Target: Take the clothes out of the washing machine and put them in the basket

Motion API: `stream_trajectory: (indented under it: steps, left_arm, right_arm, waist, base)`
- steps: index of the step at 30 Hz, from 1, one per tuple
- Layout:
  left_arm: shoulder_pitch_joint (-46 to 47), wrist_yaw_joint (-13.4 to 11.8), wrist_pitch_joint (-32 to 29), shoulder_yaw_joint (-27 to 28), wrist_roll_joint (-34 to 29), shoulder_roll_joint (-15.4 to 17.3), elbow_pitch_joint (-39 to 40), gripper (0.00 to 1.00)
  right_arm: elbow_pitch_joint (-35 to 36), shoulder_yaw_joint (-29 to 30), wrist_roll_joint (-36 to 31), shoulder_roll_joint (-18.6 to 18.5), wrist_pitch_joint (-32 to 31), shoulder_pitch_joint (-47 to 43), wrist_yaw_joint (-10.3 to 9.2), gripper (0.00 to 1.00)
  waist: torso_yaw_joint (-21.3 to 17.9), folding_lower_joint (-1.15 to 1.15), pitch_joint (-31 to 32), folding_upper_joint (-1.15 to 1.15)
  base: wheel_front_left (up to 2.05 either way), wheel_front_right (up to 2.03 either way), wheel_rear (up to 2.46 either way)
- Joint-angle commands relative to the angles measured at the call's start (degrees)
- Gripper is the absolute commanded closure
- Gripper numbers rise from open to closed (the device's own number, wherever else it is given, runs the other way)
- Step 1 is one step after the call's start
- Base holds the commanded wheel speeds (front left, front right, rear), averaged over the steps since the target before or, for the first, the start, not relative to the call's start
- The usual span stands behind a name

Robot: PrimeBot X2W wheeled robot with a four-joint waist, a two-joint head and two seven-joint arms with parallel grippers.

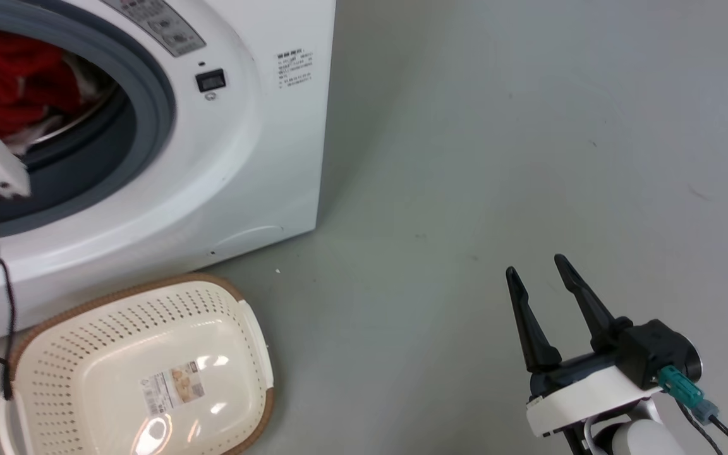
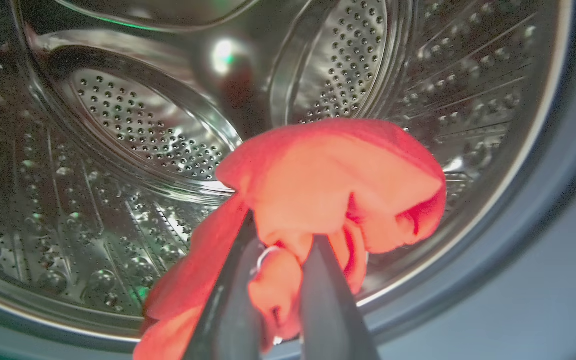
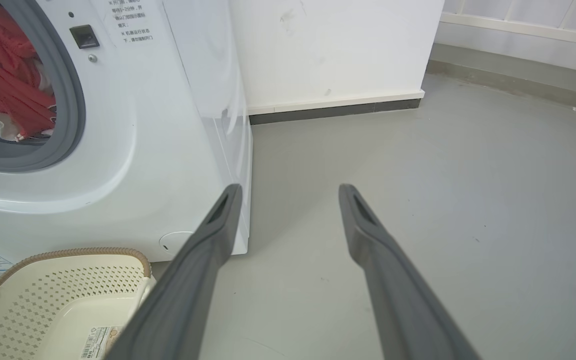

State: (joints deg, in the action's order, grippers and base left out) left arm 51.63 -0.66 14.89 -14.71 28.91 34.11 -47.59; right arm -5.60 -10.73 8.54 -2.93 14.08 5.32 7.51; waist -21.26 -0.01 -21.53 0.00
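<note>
My left gripper (image 2: 283,245) pinched soft red fabric clothes (image 2: 328,180) inside the large white front-loading washing machine (image 1: 244,158); my right gripper (image 1: 536,265) hung spread.

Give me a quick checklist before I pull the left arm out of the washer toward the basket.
1. Left pincer shut on red garment: ok.
2. Garment free of the drum: cannot tell; its lower end runs off the wrist view's bottom edge.
3. Basket upright, empty, on the floor before the washer: ok.
4. Right pincer open, apart from basket and washer: ok.
</note>
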Motion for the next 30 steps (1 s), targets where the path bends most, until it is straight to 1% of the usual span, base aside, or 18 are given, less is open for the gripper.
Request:
stream_trajectory:
  steps: [1,11,13,18,23,26,30]
  left_arm:
    - [-2.7,-0.3,0.4,1.4,-0.9,-1.2,2.3,1.00]
    - [-17.3,-0.5,0.4,9.1,-6.1,-7.7,16.0,1.00]
    - [-20.3,-0.8,0.4,10.1,-7.3,-9.4,19.3,1.00]
    - [-27.0,-0.5,0.5,12.1,-9.9,-12.6,28.2,1.00]
    - [-33.2,-0.5,0.4,13.0,-11.7,-15.8,37.2,1.00]
    - [-36.6,-0.6,0.4,13.3,-12.5,-17.0,42.0,1.00]
    - [-41.8,-0.6,0.3,12.2,-13.1,-18.5,47.2,1.00]
  right_arm:
    - [0.0,0.4,-0.3,0.1,-0.4,-1.1,-0.04,0.00]
    - [1.1,2.1,-1.8,0.1,-2.9,-3.1,-0.04,0.00]
    - [1.3,2.5,-2.0,0.1,-3.4,-3.5,-0.04,0.00]
    - [2.0,3.6,-2.4,0.1,-4.5,-4.8,-0.04,0.00]
    - [2.6,4.3,-2.8,0.1,-5.4,-6.2,-0.05,0.00]
    - [3.0,4.8,-3.0,0.1,-5.9,-6.6,-0.04,0.00]
    - [3.6,5.4,-3.4,0.1,-6.7,-7.1,-0.04,0.00]
  waist:
    - [1.6,0.01,3.2,0.00]
    - [5.6,0.01,9.3,0.00]
    - [6.4,0.01,10.3,0.00]
    - [8.6,0.01,12.2,0.00]
    - [11.1,0.01,13.9,0.00]
    - [12.4,0.01,14.5,0.00]
    - [14.0,0.01,15.1,0.00]
  base:
    - [0.00,0.00,0.00]
    - [0.00,0.00,0.00]
    - [0.00,0.00,0.00]
    - [0.00,0.00,0.00]
    - [0.00,0.00,0.00]
    - [0.00,0.00,0.00]
    - [0.00,0.00,0.00]
